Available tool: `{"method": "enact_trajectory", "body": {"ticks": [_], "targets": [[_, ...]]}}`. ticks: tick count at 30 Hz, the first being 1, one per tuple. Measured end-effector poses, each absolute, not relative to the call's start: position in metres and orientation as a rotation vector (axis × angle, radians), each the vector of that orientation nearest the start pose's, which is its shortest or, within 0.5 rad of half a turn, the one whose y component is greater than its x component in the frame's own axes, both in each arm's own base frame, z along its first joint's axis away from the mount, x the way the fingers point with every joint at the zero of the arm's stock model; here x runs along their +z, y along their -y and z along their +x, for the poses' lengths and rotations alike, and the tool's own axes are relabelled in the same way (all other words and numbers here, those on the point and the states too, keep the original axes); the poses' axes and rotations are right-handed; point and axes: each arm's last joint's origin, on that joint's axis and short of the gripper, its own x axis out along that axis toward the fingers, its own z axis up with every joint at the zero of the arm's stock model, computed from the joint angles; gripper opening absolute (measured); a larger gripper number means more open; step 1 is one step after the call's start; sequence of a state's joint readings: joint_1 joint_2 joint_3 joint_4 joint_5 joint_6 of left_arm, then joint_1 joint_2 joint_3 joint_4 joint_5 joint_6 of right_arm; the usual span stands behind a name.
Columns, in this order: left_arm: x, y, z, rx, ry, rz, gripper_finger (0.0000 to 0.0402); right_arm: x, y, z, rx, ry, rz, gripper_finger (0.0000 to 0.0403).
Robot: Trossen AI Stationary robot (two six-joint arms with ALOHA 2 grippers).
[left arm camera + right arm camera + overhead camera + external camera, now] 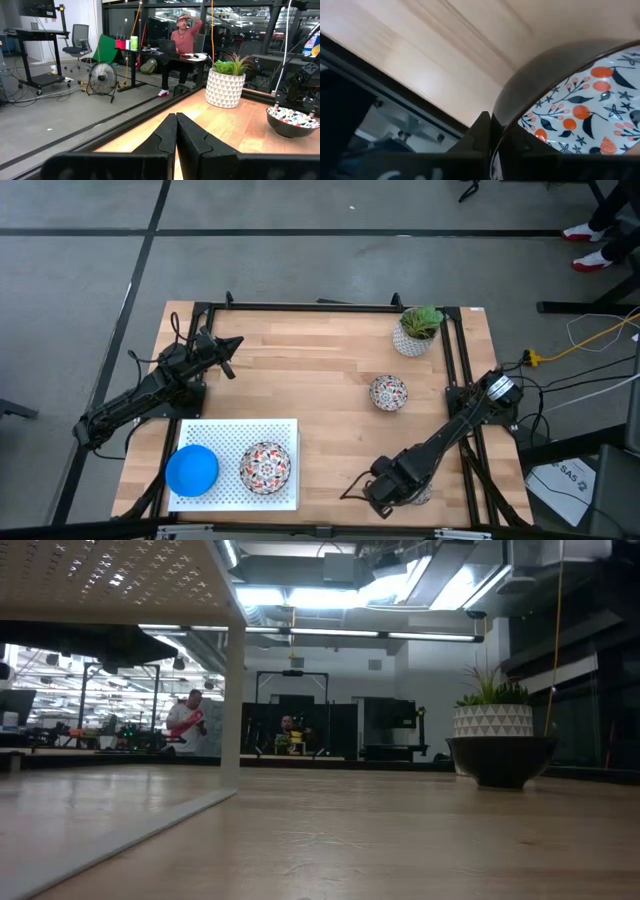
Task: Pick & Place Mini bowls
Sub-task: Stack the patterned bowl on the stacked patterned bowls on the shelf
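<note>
On the worktop (320, 380): three bowl spots plus one bowl in the right gripper.
Tray (285, 495): white perforated tray at the near-left corner held a blue bowl (192, 470) and a floral bowl (265, 466), side by side, apart; either could have been a stack, could not tell.
Done: those two spots looked placed, judging by the tray as the drop area.
Loose bowl (388, 392): floral, alone on bare wood right of centre, near the plant pot (412, 338), not touching it.
Right gripper (385, 492): low at the near edge, right of the tray; fingers pinched the rim of a floral bowl (580, 110), one finger (480, 132) outside the wall.
Held bowl: at the near worktop edge by the frame rail; lifted or resting, could not tell.
Left gripper (228, 348): idle at the far-left, fingers pressed together, holding nothing.
Left to do: carry the held bowl to the tray, then fetch the loose one, probably.
Count: only four bowl spots visible; others hidden or stacked, could not tell.
</note>
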State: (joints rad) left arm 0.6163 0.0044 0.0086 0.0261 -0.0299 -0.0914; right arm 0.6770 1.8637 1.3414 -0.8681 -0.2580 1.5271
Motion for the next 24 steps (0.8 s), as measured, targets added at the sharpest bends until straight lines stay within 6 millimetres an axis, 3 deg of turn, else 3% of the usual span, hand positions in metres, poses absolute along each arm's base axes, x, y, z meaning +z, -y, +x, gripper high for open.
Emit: {"method": "enact_trajectory", "body": {"ticks": [12,24], "targets": [[0.169,-0.057,0.079,0.644,0.059,-0.079,0.0004,0.223,-0.216,0.315,-0.343,-1.262,0.846,0.0016],[0.168,-0.057,0.079,0.644,0.059,-0.079,0.0004,0.254,-0.18,0.349,-0.314,-1.087,0.717,0.0016]]}}
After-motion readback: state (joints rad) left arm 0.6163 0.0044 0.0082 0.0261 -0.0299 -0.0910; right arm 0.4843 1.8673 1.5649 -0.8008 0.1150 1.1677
